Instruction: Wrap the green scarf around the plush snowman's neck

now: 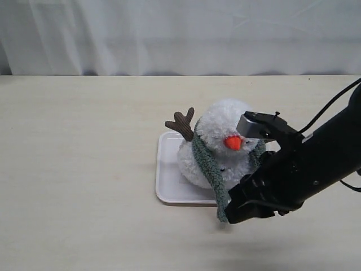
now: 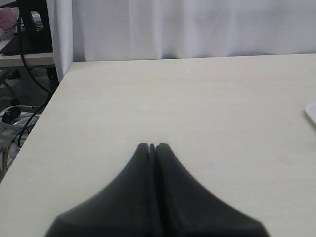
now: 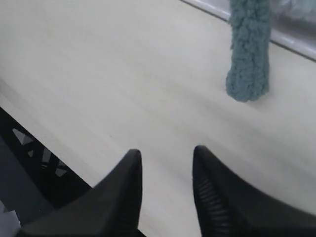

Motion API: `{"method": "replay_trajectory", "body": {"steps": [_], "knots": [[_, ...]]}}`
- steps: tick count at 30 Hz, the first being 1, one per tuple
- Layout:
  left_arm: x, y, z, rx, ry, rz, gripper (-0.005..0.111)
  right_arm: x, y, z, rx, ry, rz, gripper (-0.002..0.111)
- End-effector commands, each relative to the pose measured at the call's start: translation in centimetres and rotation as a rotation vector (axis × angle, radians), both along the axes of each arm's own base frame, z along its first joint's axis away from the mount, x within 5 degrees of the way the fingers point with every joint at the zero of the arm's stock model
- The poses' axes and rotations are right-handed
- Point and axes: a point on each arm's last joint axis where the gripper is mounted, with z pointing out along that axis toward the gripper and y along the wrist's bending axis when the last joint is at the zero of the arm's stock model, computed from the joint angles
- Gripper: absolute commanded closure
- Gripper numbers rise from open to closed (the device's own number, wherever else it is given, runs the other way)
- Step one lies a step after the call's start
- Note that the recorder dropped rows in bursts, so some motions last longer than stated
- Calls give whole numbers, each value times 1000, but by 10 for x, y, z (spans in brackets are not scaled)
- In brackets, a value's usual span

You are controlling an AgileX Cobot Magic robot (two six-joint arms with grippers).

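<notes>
The plush snowman (image 1: 221, 125) lies on a white tray (image 1: 169, 182), with its orange nose toward the camera and one brown twig arm (image 1: 181, 124) sticking up. The green scarf (image 1: 207, 164) runs round its neck. One end hangs over the tray's front rim onto the table (image 3: 248, 59). My right gripper (image 3: 165, 155) is open and empty, just short of that scarf end and apart from it. The right arm (image 1: 299, 169) hides the snowman's right side. My left gripper (image 2: 153, 146) is shut on nothing, far off over bare table, and does not show in the exterior view.
The tray's rim (image 3: 291, 40) lies just behind the scarf end, and a corner of the tray (image 2: 312, 113) shows in the left wrist view. The table's edge (image 3: 54, 148) runs close beside my right gripper. A white curtain (image 1: 180, 34) backs the table.
</notes>
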Motion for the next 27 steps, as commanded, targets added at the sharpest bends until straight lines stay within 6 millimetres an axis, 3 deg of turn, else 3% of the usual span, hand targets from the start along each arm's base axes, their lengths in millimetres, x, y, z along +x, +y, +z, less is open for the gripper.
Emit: {"method": "replay_trajectory", "body": {"steps": [1, 8, 14, 19, 27], "knots": [[0, 0, 0, -3, -8, 0, 107, -8, -4, 22, 33, -116, 0, 87], [0, 0, 0, -3, -8, 0, 107, -21, -11, 58, 80, -340, -9, 104], [0, 0, 0, -3, -8, 0, 107, -41, -23, 95, 131, -568, -56, 104], [0, 0, 0, -3, -8, 0, 107, -78, -39, 135, 205, -807, -94, 104], [0, 0, 0, -3, -12, 0, 107, -149, -67, 171, 302, -1104, -110, 104]]}}
